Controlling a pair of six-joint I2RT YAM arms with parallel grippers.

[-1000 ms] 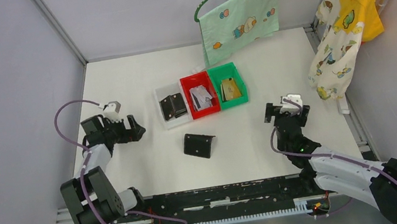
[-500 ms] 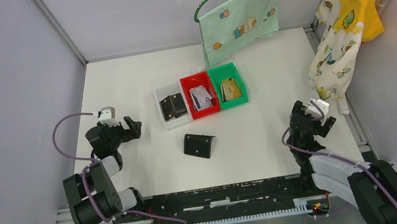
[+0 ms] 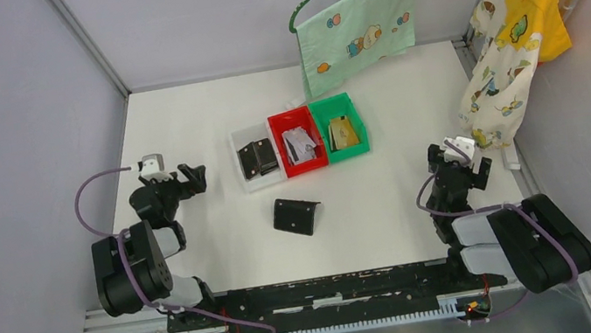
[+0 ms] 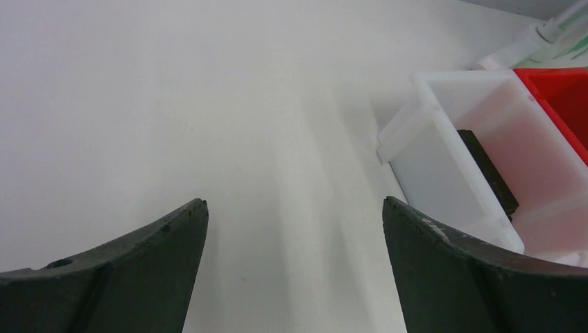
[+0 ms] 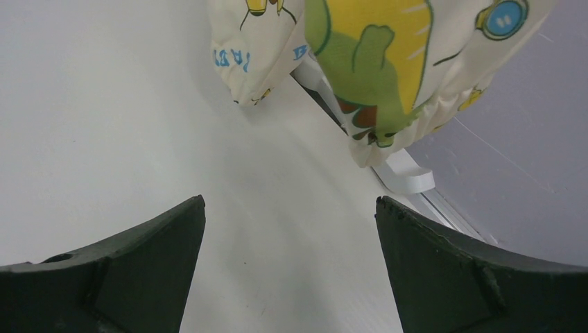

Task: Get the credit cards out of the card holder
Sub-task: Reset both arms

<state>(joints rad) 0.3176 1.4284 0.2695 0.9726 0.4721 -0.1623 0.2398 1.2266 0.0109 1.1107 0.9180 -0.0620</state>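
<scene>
**Figure: Card holder at mid-tabletop, both pincers spread**

The card holder [image 3: 297,216], a flat matte-black shape with one fold line, lies on the smooth white tabletop [image 3: 179,122], near three small plastic bins set side by side. Whitish-grey credit cards [image 3: 299,143] sit in the red bin [image 3: 310,167], tan-gold cards [image 3: 343,132] in the green bin [image 3: 354,152]. The left pincer [image 4: 295,201] and right pincer [image 5: 290,198], with dark curved fingers held apart, grip nothing and are well apart from the holder. Pale grey walls enclose the tabletop, and printed cloth [image 3: 355,29] hangs at the rear.

L arm [image 3: 126,271] & R arm [image 3: 526,240] folded low; L hand [image 3: 192,177], R hand [image 3: 457,162] empty, jaws wide apart
</scene>
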